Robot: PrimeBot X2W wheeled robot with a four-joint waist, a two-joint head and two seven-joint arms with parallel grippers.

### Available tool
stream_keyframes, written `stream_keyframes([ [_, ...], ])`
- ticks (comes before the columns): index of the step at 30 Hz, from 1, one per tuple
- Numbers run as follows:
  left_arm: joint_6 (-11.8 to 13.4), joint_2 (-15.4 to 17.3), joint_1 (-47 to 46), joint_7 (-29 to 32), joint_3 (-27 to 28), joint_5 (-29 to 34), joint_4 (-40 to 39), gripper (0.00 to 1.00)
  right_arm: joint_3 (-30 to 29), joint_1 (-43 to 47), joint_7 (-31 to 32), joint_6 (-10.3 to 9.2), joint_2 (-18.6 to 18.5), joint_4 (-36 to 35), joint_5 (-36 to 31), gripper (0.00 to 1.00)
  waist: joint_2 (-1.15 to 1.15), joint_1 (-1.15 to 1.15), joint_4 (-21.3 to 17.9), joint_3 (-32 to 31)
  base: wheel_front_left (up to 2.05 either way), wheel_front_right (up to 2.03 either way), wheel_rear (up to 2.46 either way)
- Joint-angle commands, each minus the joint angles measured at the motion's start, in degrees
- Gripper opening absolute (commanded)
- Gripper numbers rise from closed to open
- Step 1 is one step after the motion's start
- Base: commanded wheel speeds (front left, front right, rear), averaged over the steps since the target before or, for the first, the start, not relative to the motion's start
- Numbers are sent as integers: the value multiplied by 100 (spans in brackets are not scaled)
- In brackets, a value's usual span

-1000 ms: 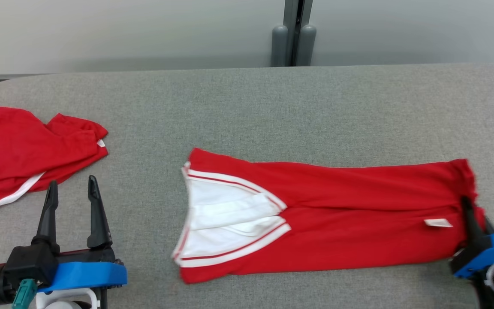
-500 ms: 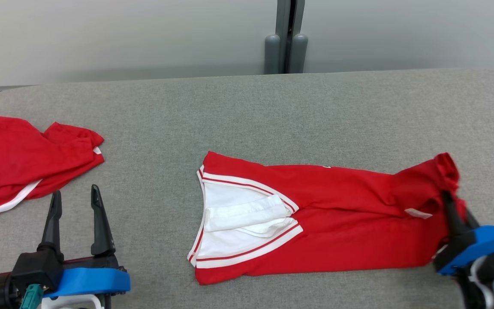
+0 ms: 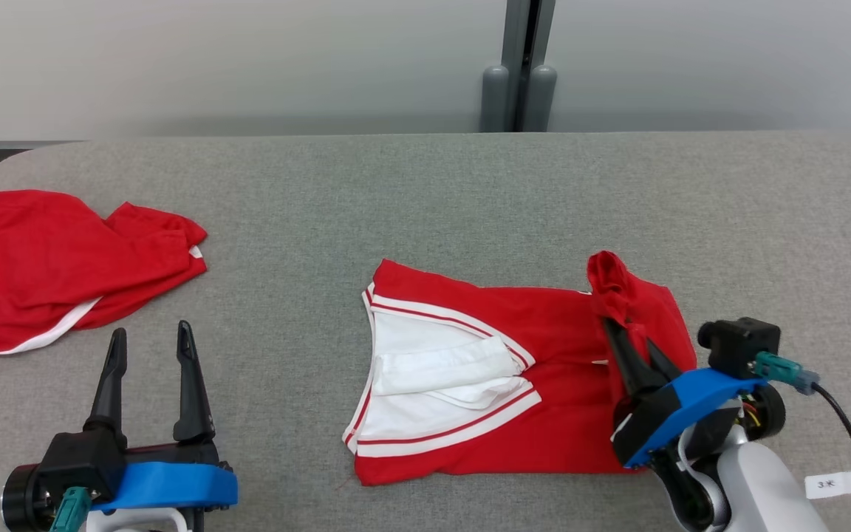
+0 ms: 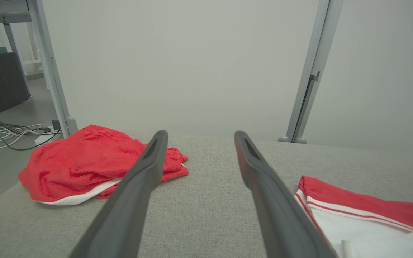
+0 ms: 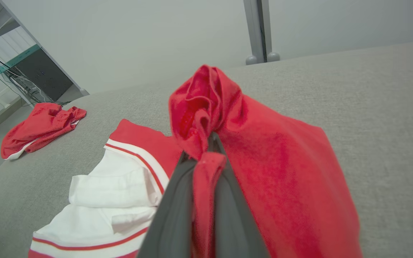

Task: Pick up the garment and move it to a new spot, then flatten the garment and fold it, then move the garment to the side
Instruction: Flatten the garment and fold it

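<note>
My right fingers (image 3: 621,355) are closed on a bunched edge of the garment (image 3: 536,332), and a narrow red strip of it runs down between them in my right wrist view. The garment lies on the desk (image 3: 425,199), slightly right of centre and near my front edge. It is bright red, soft and faintly fuzzy like a knit. The pinched end is lifted into a crumpled knot with a smooth flap draping away from it, and the rest lies flat. The collar end points toward my left. It is a deep V edged in a white band with a thin red stripe, and inside it is rumpled white fabric, possibly a lining, though I cannot tell for sure.

My left fingers (image 3: 188,377) are spread wide and hold nothing, hovering over bare desk near my front left. They are long, dark, matte and tapered. The desk is grey, woven and felt-like, with a rounded corner. A second red cloth (image 3: 63,266) with a white hem lies crumpled at the far left.
</note>
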Motion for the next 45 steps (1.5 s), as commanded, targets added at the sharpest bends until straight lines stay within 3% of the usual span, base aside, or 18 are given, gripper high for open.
stream_keyframes([
  [1, -7, -12, -102, -27, 3, 36, 8, 100, 132, -147, -38, 3, 45, 31, 25, 0, 0, 0, 60, 35, 0, 0, 0],
  [16, -111, -85, -332, -27, -25, 104, 86, 100, 1848, -1183, -441, 3, 91, 673, 871, 0, 0, 0, 474, 274, 0, 0, 0],
  [26, -125, -118, -461, -27, -97, 100, 132, 100, 2324, -1616, -889, 3, 91, 1315, 1390, 0, 0, 0, 620, 376, 0, 0, 0],
  [28, -104, -126, -501, -27, -108, 76, 172, 100, 2479, -1706, -996, 3, 90, 1528, 1501, 100, 0, 0, 625, 399, 0, 0, 0],
  [35, -97, -129, -457, -27, -59, 31, 200, 100, 2662, -1901, -1316, 3, 85, 1816, 1478, 100, 0, 0, 395, 321, 0, 0, 0],
  [40, -130, -131, -372, -27, -13, 33, 183, 100, 2352, -1915, -1553, 3, 86, 1818, 1134, 100, 0, 0, 192, 214, 0, 0, 0],
  [45, -152, -131, -348, -27, 5, 72, 172, 100, 1628, -1657, -1696, 2, -38, 1613, 481, 100, 0, 0, -7, 108, 0, 0, 0],
])
